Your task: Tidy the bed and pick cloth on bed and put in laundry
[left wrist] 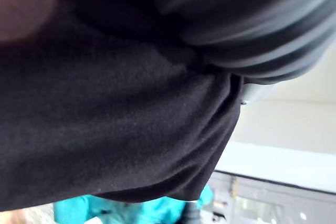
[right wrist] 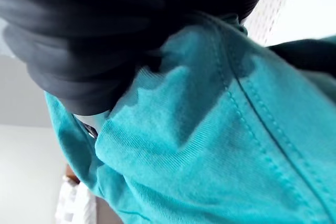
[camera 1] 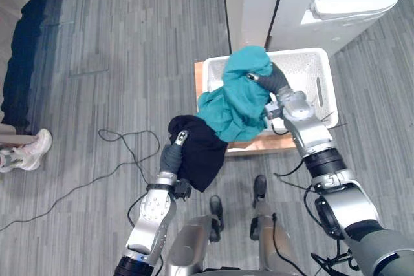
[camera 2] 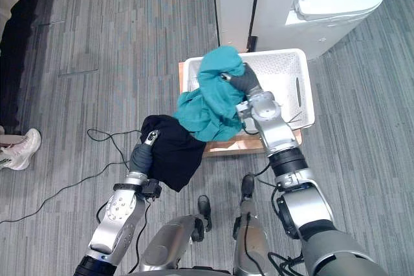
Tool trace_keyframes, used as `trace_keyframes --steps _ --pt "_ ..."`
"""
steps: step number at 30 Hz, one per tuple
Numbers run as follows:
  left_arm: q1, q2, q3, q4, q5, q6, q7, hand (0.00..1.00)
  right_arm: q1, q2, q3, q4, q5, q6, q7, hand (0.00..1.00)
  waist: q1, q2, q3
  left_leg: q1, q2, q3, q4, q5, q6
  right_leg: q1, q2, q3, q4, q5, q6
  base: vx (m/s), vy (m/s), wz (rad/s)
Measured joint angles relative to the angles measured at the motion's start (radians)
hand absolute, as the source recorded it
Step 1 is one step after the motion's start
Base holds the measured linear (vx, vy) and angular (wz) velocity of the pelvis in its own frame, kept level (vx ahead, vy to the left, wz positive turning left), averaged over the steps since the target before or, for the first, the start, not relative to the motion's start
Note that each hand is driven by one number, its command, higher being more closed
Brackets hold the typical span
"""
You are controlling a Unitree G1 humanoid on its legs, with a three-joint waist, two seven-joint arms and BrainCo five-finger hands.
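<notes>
Left hand point(camera 1: 172, 157): raised over the floor, black cloth point(camera 1: 202, 153) gripped in it and hanging. Right hand point(camera 1: 277, 81): under teal cloth point(camera 1: 236, 101) over the white laundry basket point(camera 1: 323, 85); grasp cannot be told. Basket sits on a wooden board point(camera 1: 259, 145). Person's shoe point(camera 1: 29, 151) far left.
</notes>
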Motion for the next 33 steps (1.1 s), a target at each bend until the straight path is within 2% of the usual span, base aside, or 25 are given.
trace_keyframes --steps 3,5,8,9,11,13,16,19,21,22,23,24,25,28,30,33 --pt "-0.001 0.024 -0.015 -0.058 -0.039 -0.026 -0.060 1.00 0.066 -0.041 -0.005 -0.003 -0.108 -0.092 -0.016 0.00 -0.002 0.001 -0.001 0.059 0.000 0.027 -0.018 0.000 0.000 0.039 0.003 0.024 0.000 0.000 0.000 0.03 0.056 -0.20" --pt "-0.008 0.041 -0.035 -0.080 -0.090 -0.037 -0.096 1.00 0.160 -0.048 -0.012 -0.039 -0.174 -0.135 -0.048 0.00 -0.003 -0.002 -0.006 0.106 0.003 0.051 -0.033 0.000 0.000 0.070 0.010 0.039 -0.001 0.000 0.000 0.02 0.048 -0.24" --pt "-0.011 0.048 -0.043 -0.099 -0.127 -0.036 -0.115 1.00 0.373 -0.038 -0.016 -0.154 -0.196 -0.131 -0.065 0.00 -0.005 -0.005 -0.073 0.138 0.007 0.079 -0.067 -0.002 0.002 0.077 0.018 0.059 -0.001 -0.001 0.000 0.01 0.009 -0.20" --pt "-0.011 0.049 -0.042 -0.109 -0.127 -0.036 -0.114 1.00 0.414 -0.031 -0.021 -0.179 -0.196 -0.129 -0.065 0.00 -0.007 -0.006 -0.075 0.150 0.010 0.083 -0.068 -0.003 0.003 0.089 0.021 0.064 -0.001 -0.002 0.001 0.02 -0.012 -0.27" --pt "-0.011 0.049 -0.036 -0.149 -0.124 -0.036 -0.109 1.00 0.554 0.005 -0.044 -0.266 -0.196 -0.113 -0.069 0.00 -0.019 -0.014 -0.095 0.187 0.016 0.105 -0.076 -0.012 0.015 0.119 0.029 0.078 -0.001 -0.017 0.007 -0.02 -0.015 -0.22" --pt "-0.026 0.049 -0.019 -0.164 -0.106 -0.033 -0.080 1.00 0.691 0.040 -0.047 -0.330 -0.202 -0.088 -0.074 0.00 -0.044 -0.030 -0.148 0.198 0.024 0.129 -0.080 -0.030 0.010 0.128 0.037 0.098 -0.002 -0.030 0.011 -0.04 -0.027 -0.31" --pt "-0.111 0.055 0.034 -0.106 -0.053 0.001 0.009 1.00 0.837 0.075 -0.052 -0.376 -0.205 -0.072 -0.088 0.00 -0.069 -0.060 -0.202 0.228 0.037 0.176 -0.083 -0.038 0.007 0.135 0.057 0.134 -0.002 -0.035 0.010 -0.04 -0.031 -0.43" --pt "-0.296 0.088 0.098 0.152 0.021 0.039 0.124 1.00 0.901 0.087 -0.049 -0.403 -0.200 -0.060 -0.085 0.00 -0.113 -0.091 -0.222 0.234 0.047 0.221 -0.082 -0.040 0.009 0.125 0.065 0.164 -0.002 -0.040 0.008 -0.06 -0.029 -0.40" --pt "-0.430 0.122 0.126 0.353 0.054 0.053 0.185 1.00 0.904 0.084 -0.051 -0.414 -0.183 -0.055 -0.086 0.00 -0.123 -0.103 -0.215 0.220 0.050 0.256 -0.083 -0.039 0.008 0.098 0.067 0.175 -0.002 -0.053 0.017 -0.07 -0.030 -0.55" --pt "-0.526 0.146 0.132 0.482 0.072 0.053 0.225 1.00 0.899 0.080 -0.052 -0.414 -0.170 -0.051 -0.086 0.00 -0.138 -0.104 -0.203 0.199 0.063 0.278 -0.084 -0.037 0.006 0.073 0.076 0.183 -0.002 -0.076 0.024 -0.04 -0.033 -0.29" --pt "-0.572 0.163 0.132 0.539 0.080 0.053 0.239 1.00 0.898 0.081 -0.051 -0.413 -0.163 -0.050 -0.086 0.00 -0.147 -0.107 -0.195 0.186 0.067 0.284 -0.084 -0.035 0.003 0.062 0.079 0.188 -0.002 -0.078 0.018 0.00 -0.033 -0.18" --pt "-0.662 0.197 0.131 0.635 0.093 0.049 0.270 1.00 0.892 0.084 -0.047 -0.408 -0.145 -0.050 -0.085 0.00 -0.167 -0.133 -0.170 0.171 0.070 0.300 -0.067 -0.034 0.001 0.053 0.074 0.194 0.001 -0.056 0.000 0.02 -0.027 -0.10" --pt "-0.741 0.227 0.130 0.714 0.101 0.044 0.300 1.00 0.883 0.082 -0.047 -0.406 -0.131 -0.050 -0.086 0.00 -0.172 -0.153 -0.140 0.148 0.079 0.312 -0.031 -0.043 -0.010 0.028 0.073 0.200 0.018 -0.016 0.011 0.01 -0.028 -0.18" --pt "-0.870 0.279 0.117 0.801 0.124 0.025 0.373 1.00 0.837 0.065 -0.049 -0.399 -0.090 -0.051 -0.090 0.00 -0.181 -0.155 -0.084 0.082 0.120 0.339 0.069 -0.079 -0.015 -0.013 0.092 0.220 0.005 0.020 0.012 -0.02 -0.024 -0.34" --pt "-0.971 0.316 0.095 0.841 0.159 0.007 0.435 1.00 0.783 0.061 -0.050 -0.395 -0.036 -0.055 -0.099 0.00 -0.199 -0.154 -0.007 0.054 0.148 0.360 0.135 -0.117 -0.011 -0.024 0.105 0.238 0.002 0.039 0.020 -0.03 0.042 -0.29" --pt "-1.047 0.330 0.054 0.871 0.170 0.002 0.451 1.00 0.778 0.059 -0.047 -0.402 0.000 -0.058 -0.109 0.00 -0.201 -0.156 0.026 0.018 0.154 0.368 0.167 -0.134 -0.002 -0.052 0.104 0.249 0.002 0.053 0.035 -0.05 0.070 -0.16"
